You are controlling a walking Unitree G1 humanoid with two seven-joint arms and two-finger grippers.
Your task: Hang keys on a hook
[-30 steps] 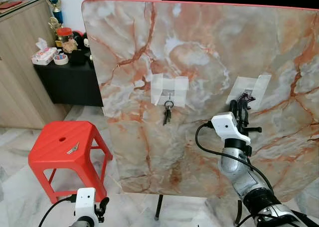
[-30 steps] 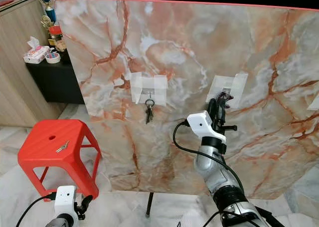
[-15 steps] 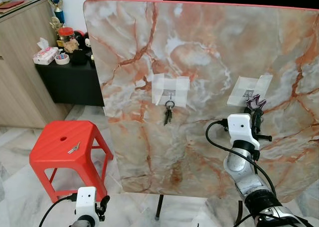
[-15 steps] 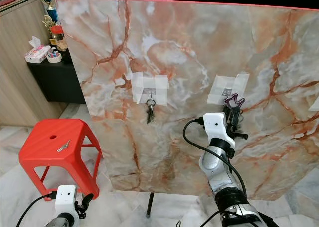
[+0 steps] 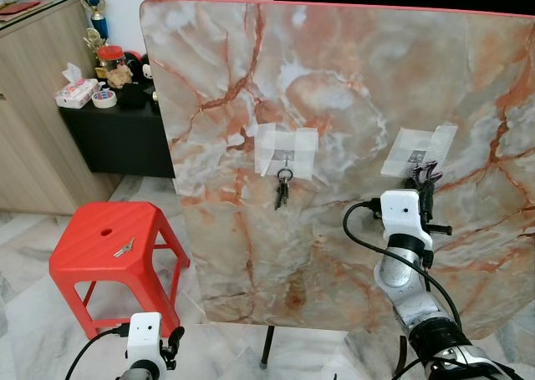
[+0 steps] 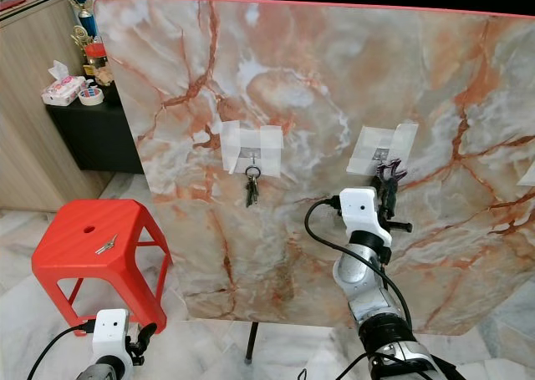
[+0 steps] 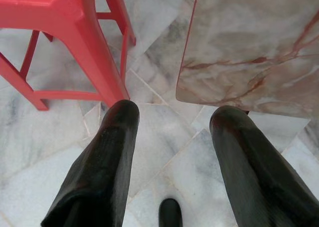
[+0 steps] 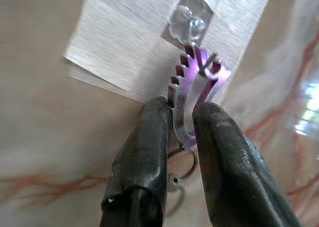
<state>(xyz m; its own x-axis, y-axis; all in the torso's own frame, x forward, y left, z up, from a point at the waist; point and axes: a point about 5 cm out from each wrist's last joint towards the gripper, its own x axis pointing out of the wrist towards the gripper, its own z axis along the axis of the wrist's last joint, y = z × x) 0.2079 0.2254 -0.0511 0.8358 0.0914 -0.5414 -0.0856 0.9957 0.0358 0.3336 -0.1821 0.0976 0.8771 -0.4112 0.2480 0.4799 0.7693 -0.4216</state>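
Observation:
My right gripper (image 5: 425,181) is raised against the upright marble board (image 5: 334,79), shut on a purple toothed key clip (image 8: 195,82). The clip's top sits right at the small clear hook (image 8: 191,21) on the right taped patch (image 5: 416,153); I cannot tell whether it is hooked on. A metal ring (image 8: 182,162) dangles below the clip between the fingers. A second bunch of keys (image 5: 282,190) hangs from the hook on the left taped patch. My left gripper (image 7: 175,114) hangs low over the floor, open and empty.
A red plastic stool (image 5: 92,259) stands left of the board with a couple of keys lying on its seat. Behind it are a wooden cabinet (image 5: 33,104) and a dark shelf with small items (image 5: 92,92). The floor is marble tile (image 7: 164,132).
The right gripper has moved right from beside the taped patch to just under its hook, then dropped slightly with the clip. The camera shifted a little. The left arm has stayed still.

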